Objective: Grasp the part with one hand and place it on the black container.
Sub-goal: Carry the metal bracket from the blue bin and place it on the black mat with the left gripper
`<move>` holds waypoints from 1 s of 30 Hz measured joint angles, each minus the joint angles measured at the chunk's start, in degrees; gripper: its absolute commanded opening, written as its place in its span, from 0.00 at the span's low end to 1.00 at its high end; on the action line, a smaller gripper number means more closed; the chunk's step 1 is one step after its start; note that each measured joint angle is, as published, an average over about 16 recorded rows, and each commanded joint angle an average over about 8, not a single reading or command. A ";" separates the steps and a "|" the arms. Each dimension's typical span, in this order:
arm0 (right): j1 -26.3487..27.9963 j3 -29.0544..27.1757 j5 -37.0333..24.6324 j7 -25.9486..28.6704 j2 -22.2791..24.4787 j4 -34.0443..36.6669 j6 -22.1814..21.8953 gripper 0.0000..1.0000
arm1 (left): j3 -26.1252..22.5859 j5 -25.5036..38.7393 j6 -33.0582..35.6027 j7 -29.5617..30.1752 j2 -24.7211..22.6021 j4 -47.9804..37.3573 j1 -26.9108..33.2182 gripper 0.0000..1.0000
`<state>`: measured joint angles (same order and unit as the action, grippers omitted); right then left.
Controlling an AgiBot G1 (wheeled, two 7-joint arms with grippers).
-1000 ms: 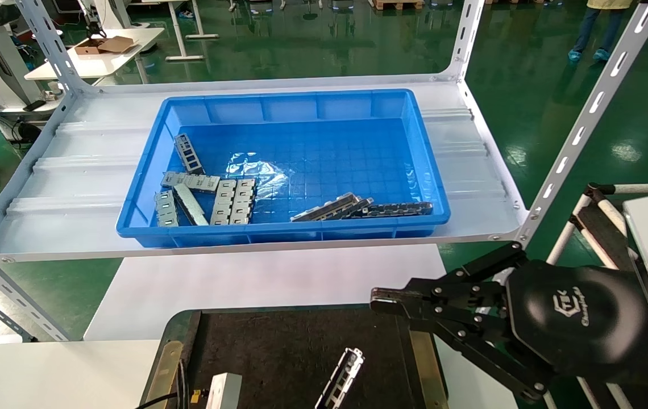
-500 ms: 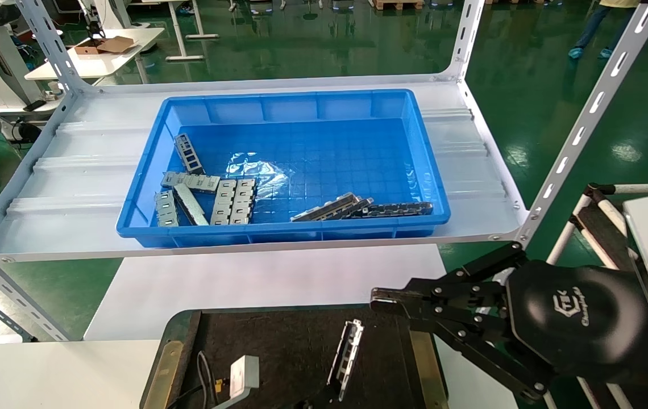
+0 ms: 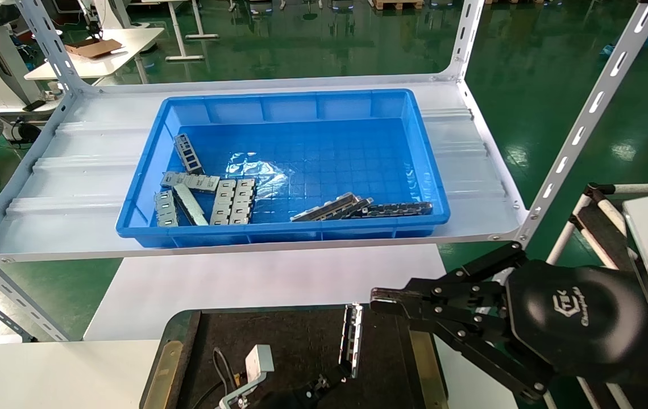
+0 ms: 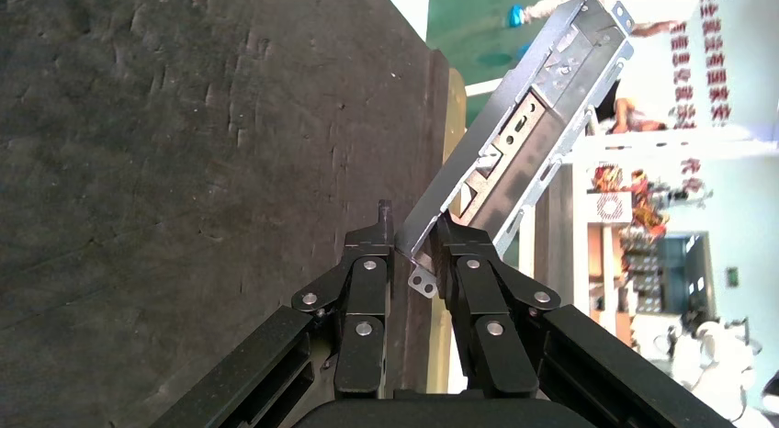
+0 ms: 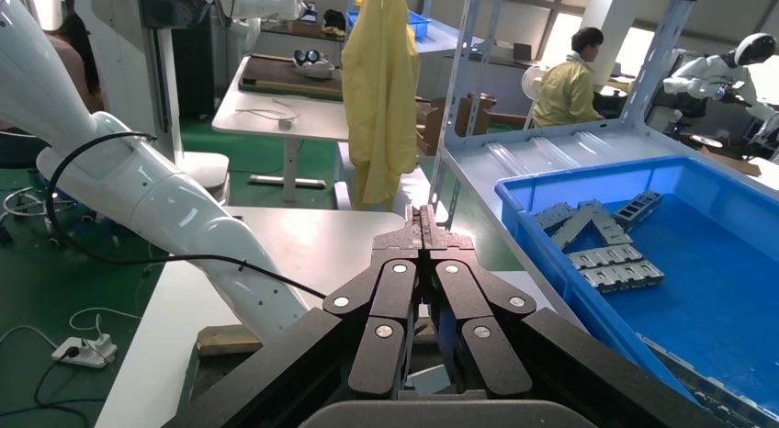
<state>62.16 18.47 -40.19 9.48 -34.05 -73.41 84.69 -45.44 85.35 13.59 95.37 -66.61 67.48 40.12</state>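
Head view: left hand holds part upright, over black container.

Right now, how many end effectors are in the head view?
2: the left end effector over the black container, gripping the part; the right end effector shut beside its right edge.

Left gripper is clamping the part; right gripper is hovering, fingers pressed together.
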 measured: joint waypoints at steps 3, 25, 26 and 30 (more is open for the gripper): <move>0.00 0.01 0.00 0.00 0.00 0.00 0.00 0.00 | -0.39 0.37 -0.66 2.49 -0.55 -0.66 0.28 0.00; 0.01 0.05 0.03 -0.02 0.02 0.00 -0.02 0.00 | -3.44 3.79 -3.16 16.62 -5.07 -9.05 3.09 0.00; 0.01 0.05 0.03 -0.02 0.02 0.00 -0.02 0.00 | -3.60 4.06 -3.21 17.09 -5.37 -9.65 3.33 0.00; 0.01 0.06 0.04 -0.03 0.02 0.00 -0.02 0.01 | -4.14 5.16 -3.40 18.93 -6.46 -11.90 4.30 0.00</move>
<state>62.17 18.53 -40.15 9.45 -34.03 -73.41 84.67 -49.58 90.51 10.19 114.30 -73.07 55.57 44.42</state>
